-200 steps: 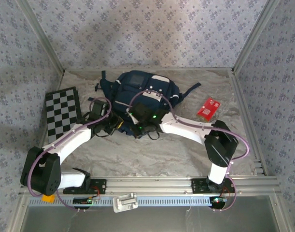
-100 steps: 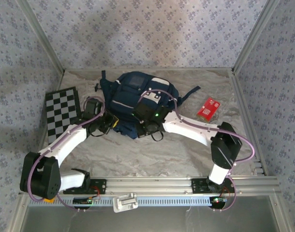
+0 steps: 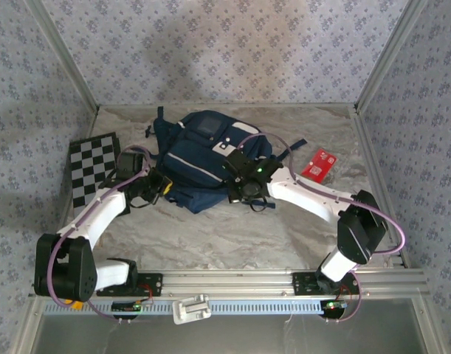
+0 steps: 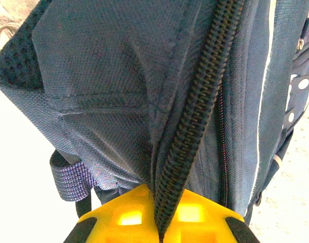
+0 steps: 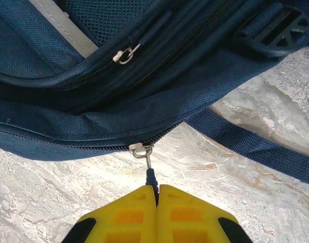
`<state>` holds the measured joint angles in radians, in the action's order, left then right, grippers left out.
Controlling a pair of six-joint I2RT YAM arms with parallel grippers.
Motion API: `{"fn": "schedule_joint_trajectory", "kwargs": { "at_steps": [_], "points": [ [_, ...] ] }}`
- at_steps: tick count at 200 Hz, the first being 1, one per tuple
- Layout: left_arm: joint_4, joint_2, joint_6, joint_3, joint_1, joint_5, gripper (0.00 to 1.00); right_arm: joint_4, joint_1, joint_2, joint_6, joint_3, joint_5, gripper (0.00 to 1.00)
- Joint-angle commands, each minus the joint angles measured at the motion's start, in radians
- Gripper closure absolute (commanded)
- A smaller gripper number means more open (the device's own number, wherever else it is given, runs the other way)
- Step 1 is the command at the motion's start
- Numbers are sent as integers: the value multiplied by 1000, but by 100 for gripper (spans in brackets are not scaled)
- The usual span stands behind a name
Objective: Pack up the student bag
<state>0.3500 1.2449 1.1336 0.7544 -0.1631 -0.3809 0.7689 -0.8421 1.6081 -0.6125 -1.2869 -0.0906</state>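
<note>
Soft, even light fills the overhead view, with vague shadows mottling the back wall [image 3: 210, 66]. The left wrist view blows out to white beside the student bag [image 4: 108, 76] (fabric weave crisp); the right wrist view is sharp.

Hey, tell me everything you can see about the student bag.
The student bag is a navy woven-fabric backpack lying toward the back of the marbled table, with a white patch, a pale stripe, dark straps and black zippers. The left end effector is shut on a zipper seam at its left side; the right end effector pinches a metal zipper pull at its near right edge.
</note>
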Motion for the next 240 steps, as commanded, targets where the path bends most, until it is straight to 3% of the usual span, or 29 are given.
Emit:
{"fn": "schedule_joint_trajectory", "kwargs": {
  "at_steps": [1, 63, 86, 125, 141, 162, 199, 240],
  "points": [
    [-30, 8, -45, 77, 50, 57, 100, 93, 72, 29, 39, 25, -75, 100],
    [29, 15, -113, 69, 116, 79, 100, -139, 262, 70, 148, 86, -213, 100],
    [27, 34, -137, 83, 126, 56, 100, -153, 262, 96, 185, 70, -242, 100],
    [10, 16, -180, 85, 119, -41, 100, -160, 205, 48, 217, 51, -81, 97],
    [28, -4, -199, 83, 107, -67, 87, -149, 180, 37, 210, 46, -45, 91],
    [97, -61, -222, 81, 107, 0, 72, -101, 186, 60, 185, 15, 0, 85],
    [113, -131, -183, 67, 84, 15, 67, -74, 153, 94, 212, -37, -11, 76],
    [19, -182, -2, 10, -45, 75, 61, -147, 122, 136, 221, 4, 16, 63]
  ]
}}
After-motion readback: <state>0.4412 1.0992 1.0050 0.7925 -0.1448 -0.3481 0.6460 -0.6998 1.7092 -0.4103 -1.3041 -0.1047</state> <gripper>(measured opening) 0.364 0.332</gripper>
